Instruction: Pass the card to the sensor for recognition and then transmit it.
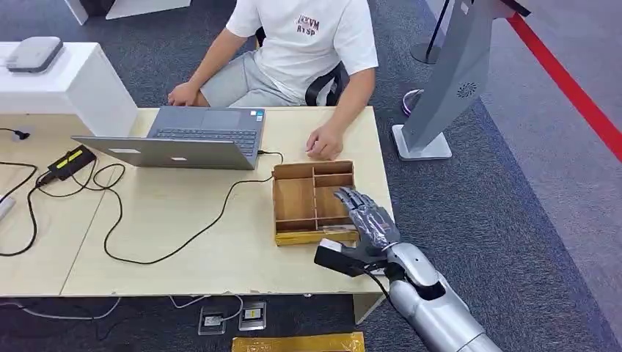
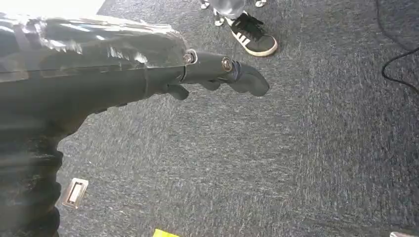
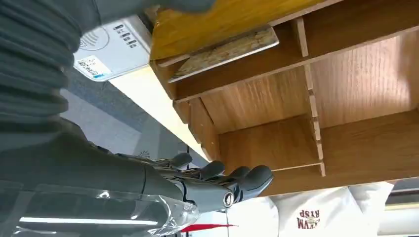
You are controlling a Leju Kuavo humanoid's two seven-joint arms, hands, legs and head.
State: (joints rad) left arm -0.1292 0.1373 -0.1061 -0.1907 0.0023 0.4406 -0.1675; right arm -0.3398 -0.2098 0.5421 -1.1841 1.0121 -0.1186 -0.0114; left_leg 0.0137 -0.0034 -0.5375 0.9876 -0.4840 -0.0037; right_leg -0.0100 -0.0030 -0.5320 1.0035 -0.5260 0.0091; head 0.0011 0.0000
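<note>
Hidden: the right hand point(image 1: 367, 220) covers the near right part of the tray point(image 1: 293, 198) in the head view, but a pale strip of the card still shows there. The sensor point(image 1: 331, 257) is partly behind the thumb and wrist; only a pale sliver shows.
Hard to tell: the print on the card point(image 3: 225, 52) is a blur of mottled tan and green in the right wrist view; its far end is cut off by the wooden wall.
Card: lies flat in a narrow front compartment of the tray point(image 3: 296, 98), at the side nearest the sensor point(image 3: 113, 47), whose white face with a label sits just beside the tray's rim.
Right hand: over the tray's right side, fingers stretched forward and apart, nothing in them. In the right wrist view the fingers point(image 3: 232, 180) hang over the larger compartments, apart from the card, which lies in another compartment nearer the wrist.
Left hand: hangs over grey carpet, seen in the left wrist view point(image 2: 217, 74); fingers loosely extended, holding nothing.
Table: pale wood point(image 1: 183, 242), with the tray near its right end.
Laptop: open, at the far side of the table point(image 1: 191, 136); a black cable point(image 1: 147, 249) runs from it across the tabletop.
Person: seated behind the table in a white shirt point(image 1: 308, 44), one hand resting just beyond the tray's far rim.
Shoe: a dark one with white stripes on the carpet point(image 2: 254, 35).
</note>
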